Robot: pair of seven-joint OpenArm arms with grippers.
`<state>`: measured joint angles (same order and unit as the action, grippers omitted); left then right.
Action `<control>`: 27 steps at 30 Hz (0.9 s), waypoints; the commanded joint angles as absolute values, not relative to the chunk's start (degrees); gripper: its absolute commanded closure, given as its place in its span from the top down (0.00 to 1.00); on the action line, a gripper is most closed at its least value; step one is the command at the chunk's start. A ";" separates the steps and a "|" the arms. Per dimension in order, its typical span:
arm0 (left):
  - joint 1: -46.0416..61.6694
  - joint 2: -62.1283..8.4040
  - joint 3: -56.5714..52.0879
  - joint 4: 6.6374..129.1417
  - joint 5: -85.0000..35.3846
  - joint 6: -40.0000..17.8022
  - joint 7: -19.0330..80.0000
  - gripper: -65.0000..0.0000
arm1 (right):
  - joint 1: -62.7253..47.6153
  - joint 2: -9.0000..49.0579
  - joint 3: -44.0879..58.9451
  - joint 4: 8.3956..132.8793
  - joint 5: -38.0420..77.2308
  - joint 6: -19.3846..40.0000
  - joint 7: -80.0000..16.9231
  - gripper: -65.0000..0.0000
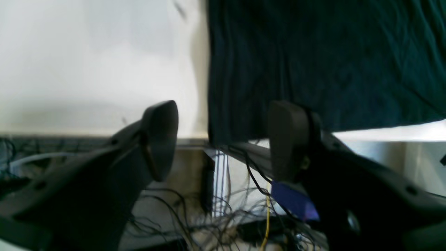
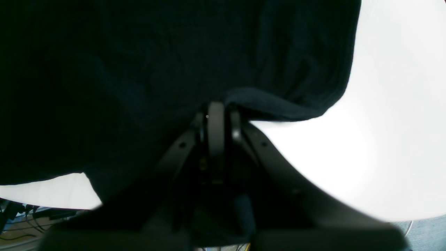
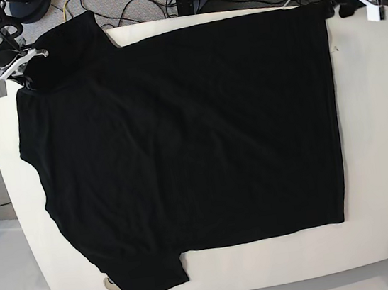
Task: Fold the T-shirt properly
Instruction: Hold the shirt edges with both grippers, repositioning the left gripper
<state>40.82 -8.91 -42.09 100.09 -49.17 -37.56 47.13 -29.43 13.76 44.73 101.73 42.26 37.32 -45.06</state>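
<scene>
T-shirt: the black T-shirt (image 3: 200,137) is spread out flat-ish on the white table (image 3: 386,162), from right by the left gripper (image 3: 355,9) across to the right gripper (image 2: 222,115)
Long axis: body runs roughly crosswise from one gripper to the other, hem at the left gripper's end, sleeves at the right one's
Left gripper: fingers part open, nothing in them. Hem corner is just beside it, on the side facing the other arm; can't tell if they touch
Right gripper: clamped down on a pinch of cloth near the sleeve by the table edge
Nearer arm: left for the hem corner, right's already on the shoulder end
Next move: imo left needs to shift a touch toward the right gripper and grab that corner, then both can fold together
Containers: none that I can spot
</scene>
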 commanded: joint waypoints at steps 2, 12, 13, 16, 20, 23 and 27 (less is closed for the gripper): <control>41.71 -8.40 -42.59 100.70 -49.80 -37.93 46.11 0.60 | -29.58 14.55 45.14 102.64 43.21 37.58 -43.65 0.02; 41.27 -7.34 -42.15 97.71 -46.29 -37.93 45.93 0.60 | -29.58 14.55 45.14 102.64 43.21 37.58 -43.65 0.03; 41.27 -7.34 -42.15 97.01 -46.29 -37.93 45.93 0.60 | -29.58 14.55 45.14 102.64 43.12 37.58 -43.65 0.03; 41.27 -7.34 -41.98 95.96 -46.29 -38.02 46.02 0.60 | -29.58 14.55 45.14 102.64 43.12 37.58 -43.65 0.03; 41.27 -7.43 -40.22 95.87 -46.37 -38.02 46.02 0.60 | -29.58 14.55 45.14 102.64 43.12 37.58 -43.65 0.03; 41.27 -7.34 -39.52 96.31 -46.46 -38.02 46.02 0.60 | -29.58 14.55 45.14 102.64 43.03 37.58 -43.65 0.03; 41.27 -7.34 -39.52 96.31 -46.55 -38.02 46.02 0.60 | -29.58 14.55 45.14 102.64 43.12 37.58 -43.65 0.03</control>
<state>40.64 -6.74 -39.09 95.33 -45.43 -37.58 46.92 -29.41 13.65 44.73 101.73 42.24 37.32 -45.04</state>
